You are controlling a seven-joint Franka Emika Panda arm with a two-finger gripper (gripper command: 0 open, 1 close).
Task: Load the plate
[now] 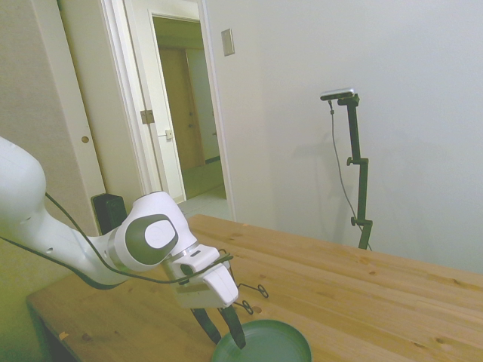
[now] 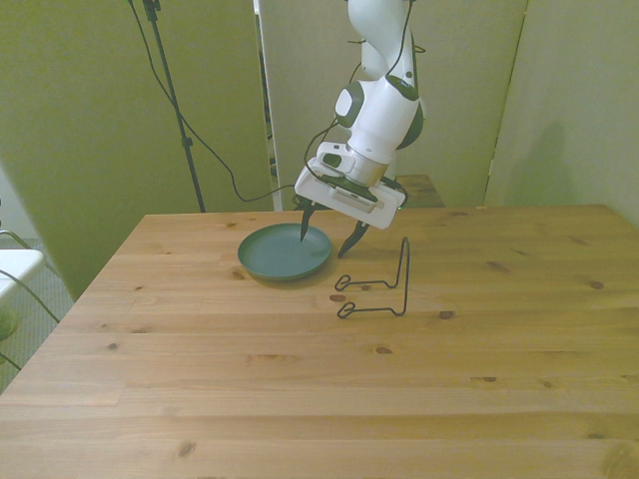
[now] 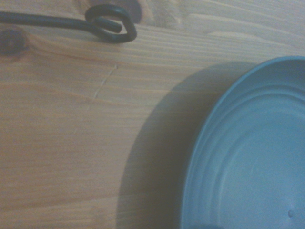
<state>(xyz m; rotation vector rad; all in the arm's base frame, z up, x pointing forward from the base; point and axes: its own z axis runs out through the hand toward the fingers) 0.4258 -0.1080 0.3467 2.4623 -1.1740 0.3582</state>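
The teal-green plate (image 2: 280, 257) lies flat on the wooden table, also visible in the side view (image 1: 273, 344) and close up in the wrist view (image 3: 257, 157). My gripper (image 2: 327, 238) hangs low over the plate's edge on the front view's right, and it is open. One finger (image 2: 304, 230) points down inside the plate; the other (image 2: 352, 242) is outside the rim. In the side view the gripper (image 1: 221, 332) reaches down to the plate's left edge. Nothing is held.
A black wire rack (image 2: 384, 289) stands on the table just to the front view's right of the plate, with looped feet (image 3: 107, 24) close to the gripper. It shows in the side view too (image 1: 253, 298). Bare wood (image 2: 300, 399) spreads toward the camera.
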